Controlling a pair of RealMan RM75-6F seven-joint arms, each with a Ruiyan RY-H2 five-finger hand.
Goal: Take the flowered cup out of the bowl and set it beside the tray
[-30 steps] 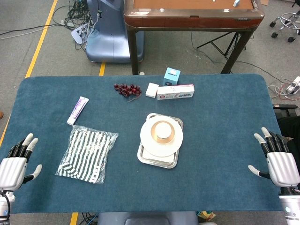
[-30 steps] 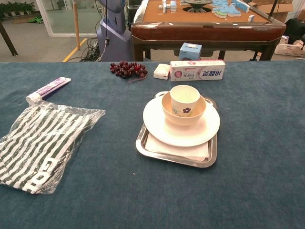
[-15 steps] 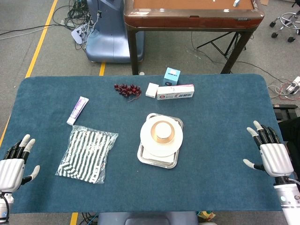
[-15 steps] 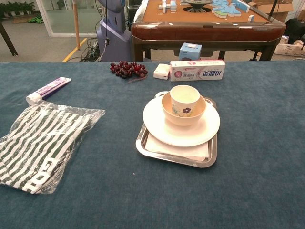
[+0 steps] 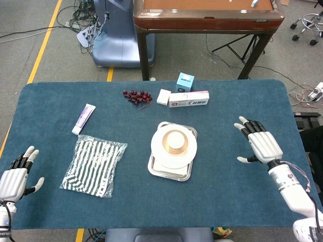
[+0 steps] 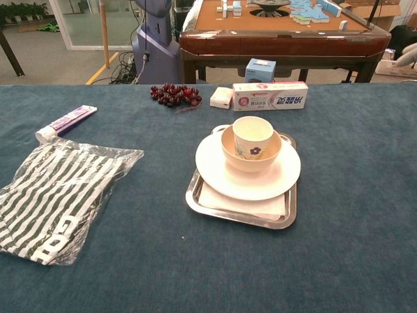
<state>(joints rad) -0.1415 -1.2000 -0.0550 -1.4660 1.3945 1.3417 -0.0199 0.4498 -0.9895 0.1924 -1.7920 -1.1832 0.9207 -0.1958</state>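
Note:
A cream cup with a purple flower [image 6: 253,135] [image 5: 175,139] stands upright inside a tan bowl [image 6: 242,160]. The bowl sits on a white plate [image 6: 281,175] [image 5: 161,151], which rests on a metal tray [image 6: 238,215] [image 5: 166,173] in the middle of the blue table. My right hand [image 5: 260,144] hovers open, fingers spread, to the right of the tray and well apart from it; only a fingertip shows at the chest view's right edge. At the table's front left corner my left hand [image 5: 15,178] lies open, far from the cup.
A striped plastic bag [image 5: 95,165] lies left of the tray, with a toothpaste tube [image 5: 84,118] behind it. Grapes [image 5: 137,96], a small white box [image 5: 163,96], a toothpaste carton [image 5: 189,99] and a blue box [image 5: 184,81] line the far side. A wooden table [image 5: 207,15] stands beyond.
My right hand has moved left and away from the front right edge, toward the tray. The left hand has slipped slightly down toward the near edge. Cup, bowl and tray are unmoved.

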